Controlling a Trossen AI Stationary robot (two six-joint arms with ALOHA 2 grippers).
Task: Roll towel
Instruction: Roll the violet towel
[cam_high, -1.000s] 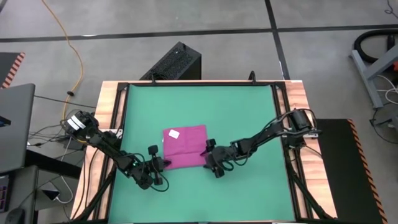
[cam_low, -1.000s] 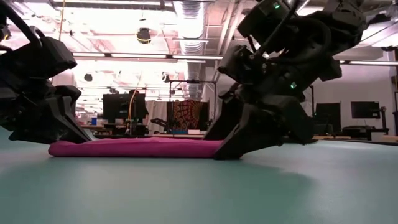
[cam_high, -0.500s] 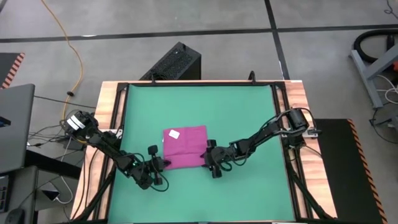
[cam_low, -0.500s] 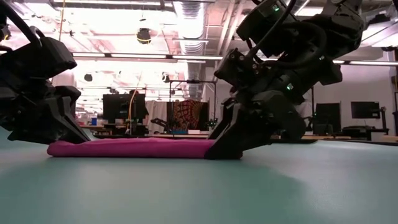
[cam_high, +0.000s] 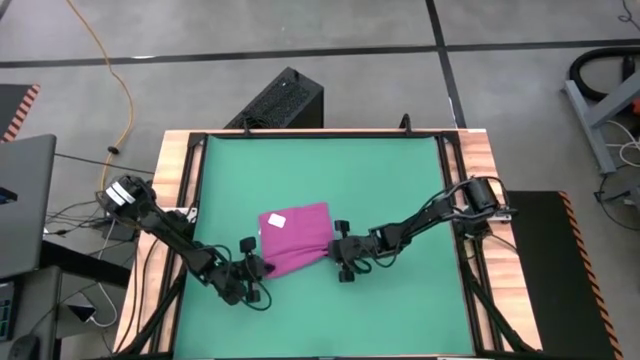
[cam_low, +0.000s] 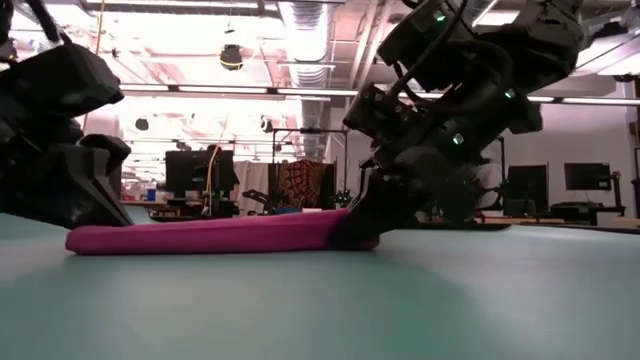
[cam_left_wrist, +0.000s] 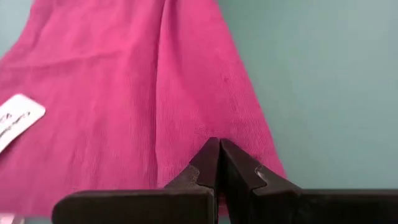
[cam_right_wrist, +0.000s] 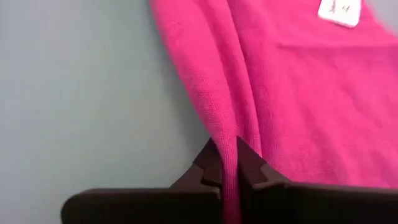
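The magenta towel (cam_high: 295, 240) lies flat on the green mat (cam_high: 380, 180), its white tag (cam_high: 277, 220) facing up near the far left corner. My left gripper (cam_high: 262, 267) is shut at the towel's near left corner. My right gripper (cam_high: 333, 250) is shut on the towel's right edge. In the low view the towel (cam_low: 210, 237) is a low strip between both grippers, its right end raised a little off the mat. My left gripper has its shut fingers (cam_left_wrist: 208, 163) on the towel's near edge (cam_left_wrist: 186, 155) at the left corner, coming in low from the table's near left. The fingertips hide whether cloth lies between them. The towel lies on the mat there. My right gripper pinches a raised fold of the towel's right edge (cam_right_wrist: 225, 134) between its two fingertips, coming in low from the table's right. The pinched end (cam_low: 335, 225) is lifted slightly; the rest lies on the mat, slack.
Wooden rails (cam_high: 180, 200) frame the mat on both sides. Bare mat lies open at the far side and along the near edge (cam_high: 330, 320). A black box (cam_high: 280, 100) stands on the floor beyond the table's far edge.
My right gripper has shut on its right edge, raising that end slightly. The towel's near part has drawn in and bunched between the grippers; its far edge with the tag has turned and shifted a little to the left.
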